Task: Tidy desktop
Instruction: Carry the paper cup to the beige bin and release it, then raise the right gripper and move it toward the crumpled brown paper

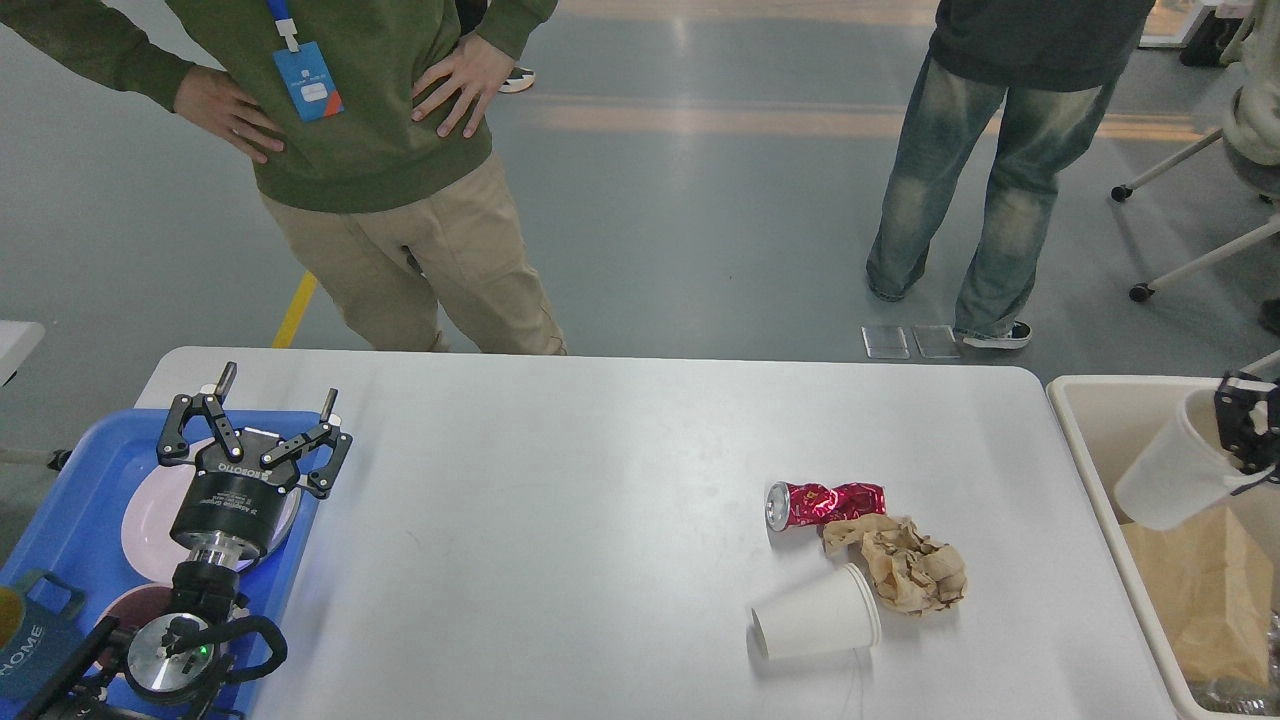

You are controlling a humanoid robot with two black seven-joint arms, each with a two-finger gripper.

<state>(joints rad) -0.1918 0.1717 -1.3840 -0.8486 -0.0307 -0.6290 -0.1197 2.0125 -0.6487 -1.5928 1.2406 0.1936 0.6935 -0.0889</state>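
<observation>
Our left jaws (275, 392) gape empty over the table's (560, 480) left edge; our right jaws (1245, 435) pinch a white cup (1175, 475) beyond its right edge.

The right gripper (1245, 430) was cut off by the right edge, but its fingers could be seen on the white cup's rim. The beige bin (1090, 480) ran out of view right and near. The blue tray (70, 520) was clipped at the left, its plates (145, 510) partly hidden behind the left gripper (275, 400). Both bystanders were cut off at the chest or waist.
</observation>
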